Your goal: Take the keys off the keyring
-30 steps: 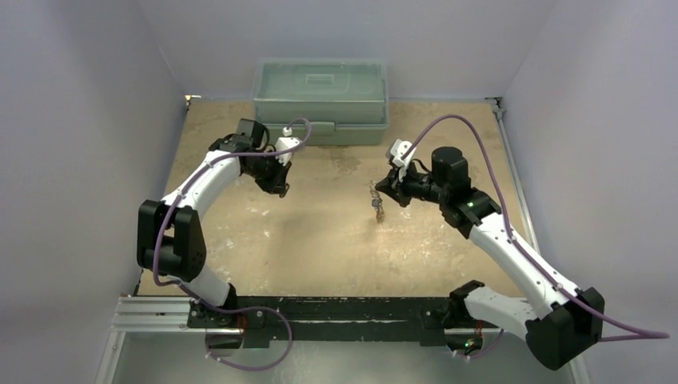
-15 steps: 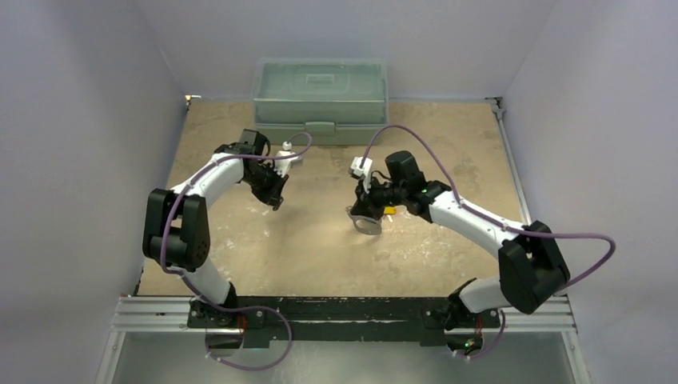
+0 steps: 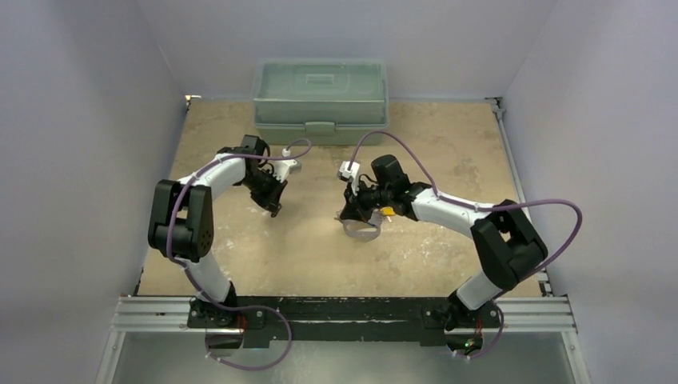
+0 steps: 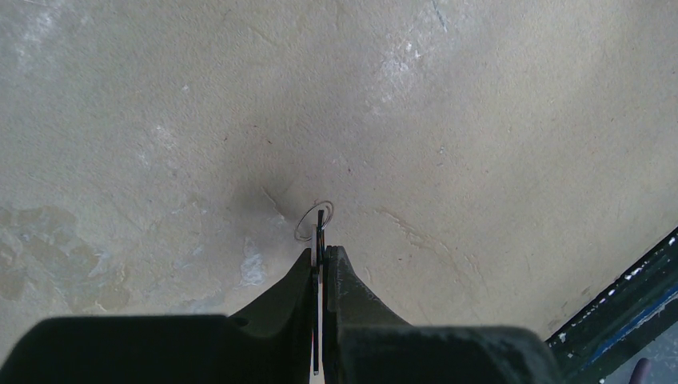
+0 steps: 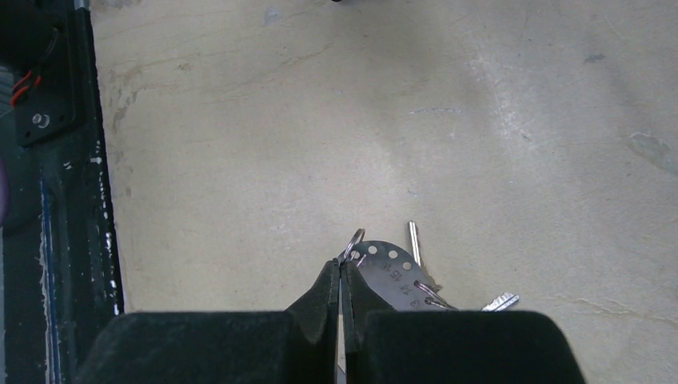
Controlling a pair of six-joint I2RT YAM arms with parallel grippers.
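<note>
right gripper (image 5: 340, 268) closed tight on small split ring (image 5: 352, 240) of keys (image 5: 414, 242), keyring (image 3: 361, 231) beside, near tabletop (image 3: 448, 144) centre. left gripper (image 4: 320, 254) pinching thin dark strip (image 4: 321, 224), nearer left edge, well apart. risk: shallow tip pinch slips, ring escapes.

Two grippers, left gripper (image 4: 320, 254) and right gripper (image 5: 340, 270), one pale green box (image 3: 321, 94), two keys (image 5: 413, 240) showing, one round metal plate (image 5: 392, 272), one yellow tag (image 3: 387, 211), one thin wire ring (image 4: 313, 220), one dark thin strip (image 4: 320, 234), one small split ring (image 5: 352, 240)
</note>
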